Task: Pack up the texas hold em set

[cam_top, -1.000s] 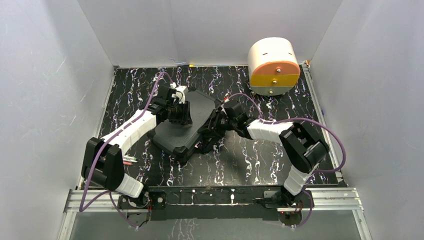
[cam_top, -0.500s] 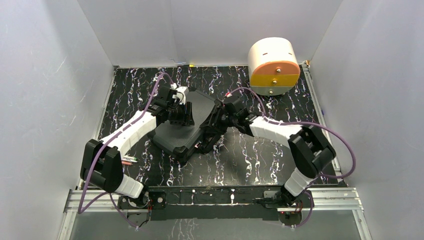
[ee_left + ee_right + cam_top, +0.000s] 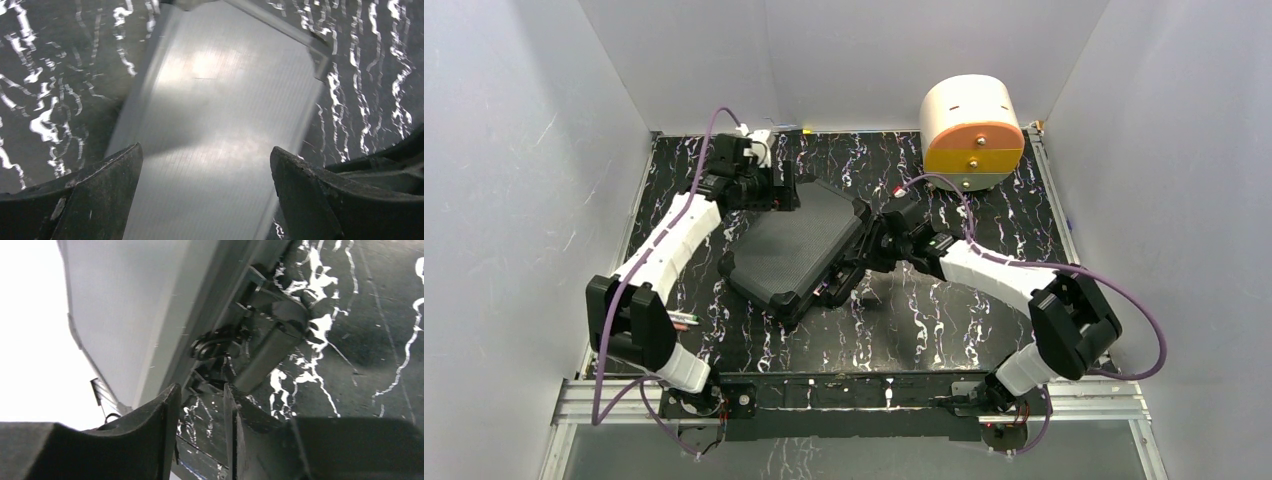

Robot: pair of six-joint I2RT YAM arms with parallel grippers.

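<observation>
Case (image 3: 796,250) under left hand (image 3: 205,149) — wide open, empty; right hand (image 3: 200,390) barely open beside it.

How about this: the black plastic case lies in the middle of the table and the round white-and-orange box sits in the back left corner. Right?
Not quite. The round white-and-orange drawer box sits in the back right corner, not the left; the top view shows it. The black rectangular plastic case does lie in the middle of the black marbled table.
</observation>
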